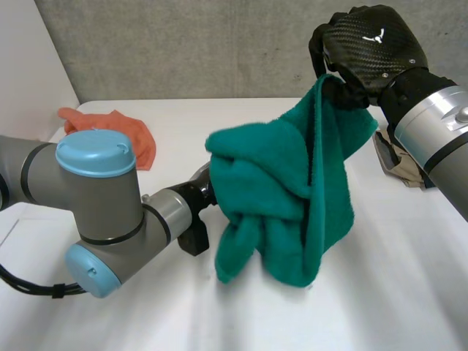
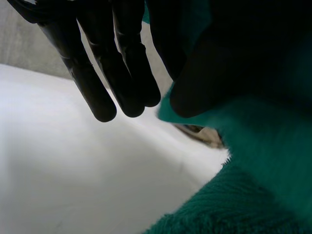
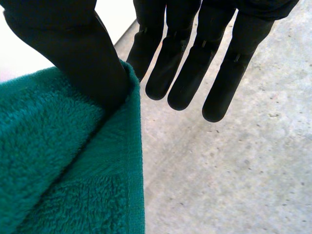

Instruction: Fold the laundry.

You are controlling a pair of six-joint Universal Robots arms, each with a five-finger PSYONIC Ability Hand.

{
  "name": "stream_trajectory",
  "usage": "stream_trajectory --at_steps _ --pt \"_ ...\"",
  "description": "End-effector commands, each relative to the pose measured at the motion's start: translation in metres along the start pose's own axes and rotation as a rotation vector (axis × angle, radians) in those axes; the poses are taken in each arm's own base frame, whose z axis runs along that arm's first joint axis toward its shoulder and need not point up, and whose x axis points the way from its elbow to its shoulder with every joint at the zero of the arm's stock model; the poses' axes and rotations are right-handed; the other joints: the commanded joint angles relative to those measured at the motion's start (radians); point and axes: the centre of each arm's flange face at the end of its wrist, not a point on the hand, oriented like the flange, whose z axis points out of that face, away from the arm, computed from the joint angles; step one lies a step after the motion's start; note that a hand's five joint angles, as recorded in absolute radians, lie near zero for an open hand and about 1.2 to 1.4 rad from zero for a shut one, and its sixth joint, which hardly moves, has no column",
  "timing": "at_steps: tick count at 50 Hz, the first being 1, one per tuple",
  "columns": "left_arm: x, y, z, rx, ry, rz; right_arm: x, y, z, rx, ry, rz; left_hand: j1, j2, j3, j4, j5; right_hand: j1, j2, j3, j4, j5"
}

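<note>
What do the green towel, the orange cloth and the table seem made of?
Towel: thick terry or plush fabric, matte; a fuzzy pile and a flat woven hem show in the right wrist view. Orange cloth: thinner soft fabric, judging by its flat crumple. Table: smooth white hard surface, perhaps laminate.

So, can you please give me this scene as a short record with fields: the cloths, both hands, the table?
held cloth: dark green terry towel, bunched, hanging, lower end down by the white table
right hand: high up, thumb pinching the towel's hemmed edge
left hand: low, against the towel's side; grip unclear
other cloth: crumpled orange cloth, table's far left
other item: beige object beside the right arm, partly hidden
fold: not yet done
</note>
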Motion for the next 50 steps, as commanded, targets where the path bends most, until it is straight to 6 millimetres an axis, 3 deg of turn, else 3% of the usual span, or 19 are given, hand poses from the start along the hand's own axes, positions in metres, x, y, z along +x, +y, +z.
stream_trajectory --at_steps 1,5,9,10,13,14,18,21,24,25,29,33,37,41,45,50 --pt "-0.015 -0.010 -0.004 -0.009 -0.066 0.069 0.006 0.000 0.004 0.031 0.024 -0.092 0.234 0.220 0.223 0.217 0.226 0.259 0.215 0.207 0.198 0.239" --pt "-0.017 -0.043 -0.011 0.048 -0.089 0.081 0.008 0.001 0.006 0.055 0.041 -0.118 0.234 0.220 0.223 0.217 0.226 0.259 0.215 0.207 0.198 0.239" --pt "-0.016 -0.065 -0.023 0.087 -0.109 0.085 0.000 0.032 0.008 -0.014 0.019 -0.079 0.234 0.220 0.223 0.217 0.226 0.259 0.215 0.207 0.198 0.239" --pt "-0.016 -0.069 -0.026 0.093 -0.116 0.090 -0.005 0.049 0.007 -0.062 0.003 -0.062 0.234 0.220 0.223 0.217 0.226 0.259 0.215 0.207 0.198 0.239" --pt "-0.020 -0.067 -0.029 0.078 -0.133 0.096 -0.009 0.074 0.008 -0.124 -0.011 -0.043 0.234 0.220 0.223 0.217 0.226 0.259 0.215 0.207 0.198 0.239" --pt "-0.023 -0.062 -0.029 0.062 -0.148 0.109 -0.013 0.089 0.007 -0.165 -0.021 -0.032 0.234 0.220 0.223 0.217 0.226 0.259 0.215 0.207 0.198 0.239" --pt "-0.036 -0.041 -0.027 -0.017 -0.183 0.168 -0.026 0.118 0.001 -0.260 -0.078 -0.025 0.234 0.220 0.223 0.217 0.226 0.259 0.215 0.207 0.198 0.239" --pt "-0.044 -0.030 -0.029 -0.075 -0.212 0.222 -0.035 0.127 -0.008 -0.320 -0.136 -0.072 0.234 0.220 0.223 0.217 0.226 0.259 0.215 0.207 0.198 0.239" --pt "-0.047 -0.028 -0.031 -0.096 -0.231 0.261 -0.035 0.127 -0.012 -0.349 -0.161 -0.150 0.174 0.160 0.162 0.156 0.165 0.259 0.215 0.207 0.198 0.239" --pt "-0.046 -0.031 -0.033 -0.095 -0.236 0.282 -0.031 0.122 -0.013 -0.359 -0.162 -0.203 0.010 -0.004 -0.001 -0.007 0.002 0.259 0.215 0.207 0.198 0.239" --pt "-0.032 -0.039 -0.041 -0.064 -0.219 0.332 -0.022 0.102 -0.016 -0.355 -0.133 -0.275 -0.518 -0.532 -0.530 -0.536 -0.527 -0.757 -0.802 -0.810 -0.819 -0.778" --pt "-0.011 -0.052 -0.051 0.000 -0.182 0.391 -0.009 0.077 -0.014 -0.327 -0.057 -0.291 -0.806 -0.820 -0.818 -0.824 -0.815 -0.891 -0.936 -0.944 -0.953 -0.912" --pt "0.001 -0.058 -0.057 0.045 -0.176 0.433 0.014 0.055 -0.014 -0.357 0.067 -0.251 -0.837 -0.851 -0.848 -0.855 -0.846 -0.924 -0.968 -0.977 -0.985 -0.944" --pt "-0.001 -0.058 -0.059 0.049 -0.217 0.435 0.030 0.042 -0.012 -0.423 0.128 -0.153 -0.837 -0.851 -0.848 -0.855 -0.846 -0.962 -1.006 -1.015 -1.024 -0.983" --pt "-0.002 -0.050 -0.063 0.020 -0.265 0.431 0.032 0.046 -0.004 -0.501 0.120 -0.021 -0.837 -0.851 -0.848 -0.855 -0.846 -0.962 -1.006 -1.015 -1.024 -0.983" --pt "-0.005 -0.042 -0.067 0.007 -0.303 0.429 0.032 0.075 0.009 -0.620 0.135 0.216 -0.846 -0.860 -0.857 -0.863 -0.854 -0.948 -0.992 -1.001 -1.009 -0.968"
